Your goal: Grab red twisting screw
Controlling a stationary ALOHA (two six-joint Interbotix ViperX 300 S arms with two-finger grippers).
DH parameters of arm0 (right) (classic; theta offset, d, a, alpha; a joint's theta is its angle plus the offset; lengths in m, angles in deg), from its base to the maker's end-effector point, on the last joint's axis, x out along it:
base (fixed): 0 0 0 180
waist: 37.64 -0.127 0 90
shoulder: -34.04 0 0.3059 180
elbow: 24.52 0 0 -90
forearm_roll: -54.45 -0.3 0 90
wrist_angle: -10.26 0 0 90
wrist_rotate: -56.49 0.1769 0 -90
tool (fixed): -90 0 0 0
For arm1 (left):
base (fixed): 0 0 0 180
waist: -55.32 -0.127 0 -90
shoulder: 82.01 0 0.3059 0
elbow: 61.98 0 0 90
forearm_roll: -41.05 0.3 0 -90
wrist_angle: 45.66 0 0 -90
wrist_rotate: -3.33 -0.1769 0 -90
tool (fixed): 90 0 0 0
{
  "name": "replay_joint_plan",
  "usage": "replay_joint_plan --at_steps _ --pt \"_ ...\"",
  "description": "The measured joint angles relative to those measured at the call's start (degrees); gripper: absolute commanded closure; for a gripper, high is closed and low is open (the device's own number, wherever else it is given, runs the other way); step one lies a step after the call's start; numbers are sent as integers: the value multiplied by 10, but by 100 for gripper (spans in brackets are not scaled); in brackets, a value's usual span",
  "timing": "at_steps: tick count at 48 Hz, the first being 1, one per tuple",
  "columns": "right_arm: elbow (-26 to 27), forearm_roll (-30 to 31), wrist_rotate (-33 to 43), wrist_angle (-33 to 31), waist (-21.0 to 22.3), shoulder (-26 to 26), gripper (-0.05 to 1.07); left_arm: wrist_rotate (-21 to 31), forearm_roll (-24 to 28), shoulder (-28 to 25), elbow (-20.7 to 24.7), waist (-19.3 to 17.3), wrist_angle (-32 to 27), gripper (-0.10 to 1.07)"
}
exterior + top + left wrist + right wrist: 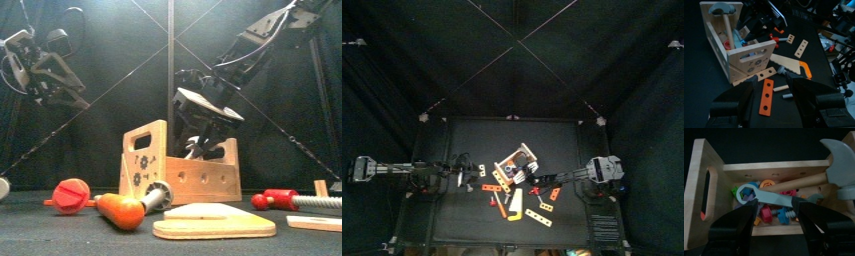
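Observation:
My right gripper (777, 210) hangs open just over the wooden toolbox (707, 188), its jaws pointing down into it. Between the jaws, among the loose parts in the box, lies a red screw (767, 214), partly under a grey wrench (767, 197). A hammer (839, 165) leans across the box. In the front view the right gripper (201, 132) sits right above the toolbox (181, 170). My left gripper (774, 90) is open and empty, held high at the left (40, 65), away from the box.
On the table in front of the box lie a red round-headed piece (70, 193), an orange-handled screwdriver (120, 210), a wooden saw (214, 222) and a red-headed bolt (278, 198). Orange perforated strips (767, 96) lie beside the box.

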Motion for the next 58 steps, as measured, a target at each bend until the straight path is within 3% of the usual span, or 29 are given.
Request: replay_joint_plan --at_steps 14,26,38,58 --pt "-40 -47 -3 -4 -33 -67 13 0 1 -1 -1 0 0 12" --pt "-103 -151 -3 -9 -117 -117 13 0 1 0 -2 0 0 12" --pt "-113 -240 -2 -12 -159 -120 13 0 -2 -1 -2 -1 0 12" --pt "-116 -324 -2 -23 -179 -80 13 0 -4 -1 -1 -1 0 12"
